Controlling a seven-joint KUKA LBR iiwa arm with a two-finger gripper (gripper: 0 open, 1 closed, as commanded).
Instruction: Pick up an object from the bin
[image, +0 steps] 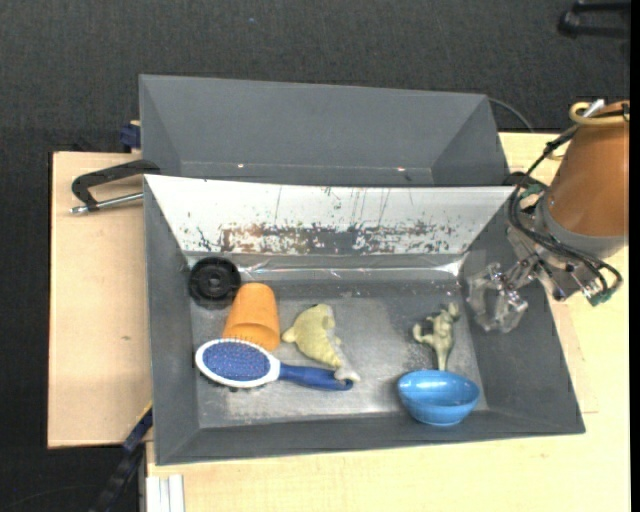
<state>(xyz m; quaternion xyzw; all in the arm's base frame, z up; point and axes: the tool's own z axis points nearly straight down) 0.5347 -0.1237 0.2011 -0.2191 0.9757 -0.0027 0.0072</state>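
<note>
Hanging by the sloped wall on the arm's side, your pincer (497, 295) sits up above the floor of the grey bin (172, 330). It looks to carry nothing. You cannot tell from here if it is wide or narrow. It is likely there because the arm comes in from that side and has not gone down to any thing yet.

The thing closest to the pincer is a small pale toy animal (437, 335). It is just beside the pincer and lower down, on the bin floor. I think it is the easiest pick, since it has bare floor around most of it. A blue bowl (438, 395) sits right up against the toy, open side up, and it looks bare inside.

Farther from the pincer lies a lumpy yellow toy (315, 335). Farthest from the pincer, by the other wall, are three things close together. An orange cup (252, 312) rests tipped over. A blue and white brush (240, 363) lies right beside it, handle pointing back toward the pincer. A black round thing (214, 281) sits at the cup's other side.
</note>
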